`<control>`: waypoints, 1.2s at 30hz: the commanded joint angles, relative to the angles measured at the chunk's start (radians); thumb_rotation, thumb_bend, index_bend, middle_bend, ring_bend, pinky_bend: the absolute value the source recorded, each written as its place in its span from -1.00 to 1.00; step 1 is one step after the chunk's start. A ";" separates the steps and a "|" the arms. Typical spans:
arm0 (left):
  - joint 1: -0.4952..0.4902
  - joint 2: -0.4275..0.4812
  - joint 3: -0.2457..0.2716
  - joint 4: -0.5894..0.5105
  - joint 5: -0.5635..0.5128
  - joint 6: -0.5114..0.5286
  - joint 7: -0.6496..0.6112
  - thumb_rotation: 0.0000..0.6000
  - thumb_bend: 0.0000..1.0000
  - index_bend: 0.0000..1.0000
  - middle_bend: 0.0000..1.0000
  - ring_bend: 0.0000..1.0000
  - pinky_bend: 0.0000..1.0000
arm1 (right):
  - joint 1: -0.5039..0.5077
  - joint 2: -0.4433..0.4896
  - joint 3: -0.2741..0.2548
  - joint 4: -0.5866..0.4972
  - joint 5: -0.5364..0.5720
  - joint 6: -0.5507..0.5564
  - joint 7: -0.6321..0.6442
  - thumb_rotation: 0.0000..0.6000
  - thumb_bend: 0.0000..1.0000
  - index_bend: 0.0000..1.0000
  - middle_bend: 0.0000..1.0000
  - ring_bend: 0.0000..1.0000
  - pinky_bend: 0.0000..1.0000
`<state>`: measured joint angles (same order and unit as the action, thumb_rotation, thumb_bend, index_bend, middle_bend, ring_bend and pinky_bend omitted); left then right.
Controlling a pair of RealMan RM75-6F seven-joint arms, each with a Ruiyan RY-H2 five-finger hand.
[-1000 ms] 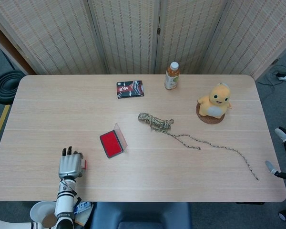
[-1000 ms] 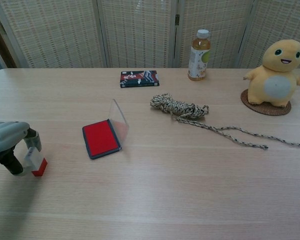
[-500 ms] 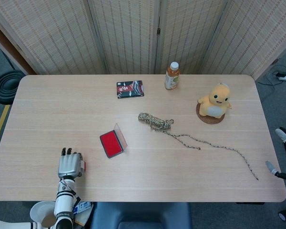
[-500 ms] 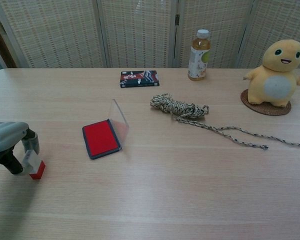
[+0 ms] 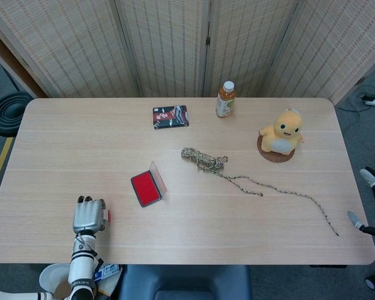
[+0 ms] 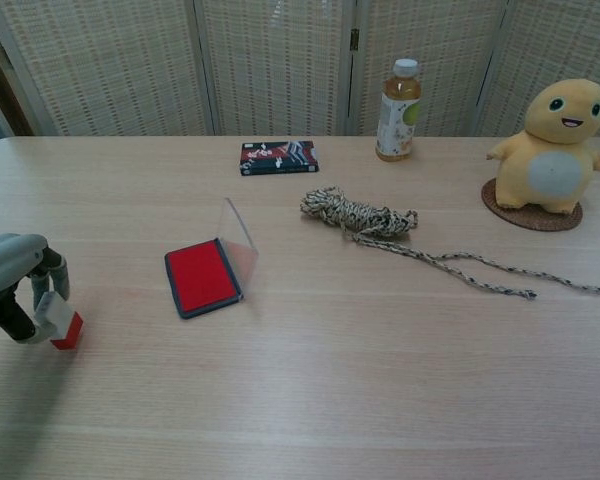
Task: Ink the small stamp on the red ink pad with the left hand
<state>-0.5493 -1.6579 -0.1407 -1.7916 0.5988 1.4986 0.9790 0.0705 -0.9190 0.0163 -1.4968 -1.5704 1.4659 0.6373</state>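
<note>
From the head view, the left hand (image 5: 89,215) sits near the table's (image 5: 175,81) front-left edge with its fingers curled down over the stamp (image 5: 107,217), of which only a red sliver shows at the hand's right side; the pad (image 5: 145,189) lies open, well apart to the upper right, its clear lid (image 5: 158,178) tilted up. The right hand is seen at the table's right end. From the chest view, the left hand (image 6: 15,285) pinches the stamp (image 6: 58,320) by its pale upper body, the red base tilted and at or just off the table; I cannot tell which. The stamp looks light, rigid and smooth plastic, likely to twist in a loose pinch, so hold the pale body firmly on opposite sides.
</note>
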 commanded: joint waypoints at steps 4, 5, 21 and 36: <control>-0.014 0.017 -0.012 -0.012 0.002 -0.001 0.022 1.00 -0.39 0.04 0.02 -0.50 -0.51 | 0.003 -0.002 0.001 -0.001 0.006 -0.008 -0.010 1.00 -0.38 -1.00 -1.00 -1.00 -1.00; -0.018 0.021 -0.015 -0.015 0.003 -0.001 0.027 1.00 -0.39 0.04 0.02 -0.50 -0.51 | 0.004 -0.003 0.002 -0.001 0.008 -0.011 -0.012 1.00 -0.38 -1.00 -1.00 -1.00 -1.00; -0.168 0.040 -0.132 -0.006 -0.124 -0.093 0.156 1.00 -0.39 0.04 0.02 -0.49 -0.50 | 0.014 -0.005 0.022 0.014 0.067 -0.057 0.005 1.00 -0.38 -1.00 -1.00 -1.00 -1.00; -0.333 -0.023 -0.196 0.085 -0.285 -0.132 0.260 1.00 -0.39 0.04 0.02 -0.49 -0.50 | 0.025 -0.002 0.031 0.066 0.082 -0.096 0.104 1.00 -0.38 -1.00 -1.00 -1.00 -1.00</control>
<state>-0.8737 -1.6753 -0.3321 -1.7120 0.3228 1.3637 1.2304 0.0939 -0.9204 0.0473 -1.4317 -1.4884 1.3716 0.7401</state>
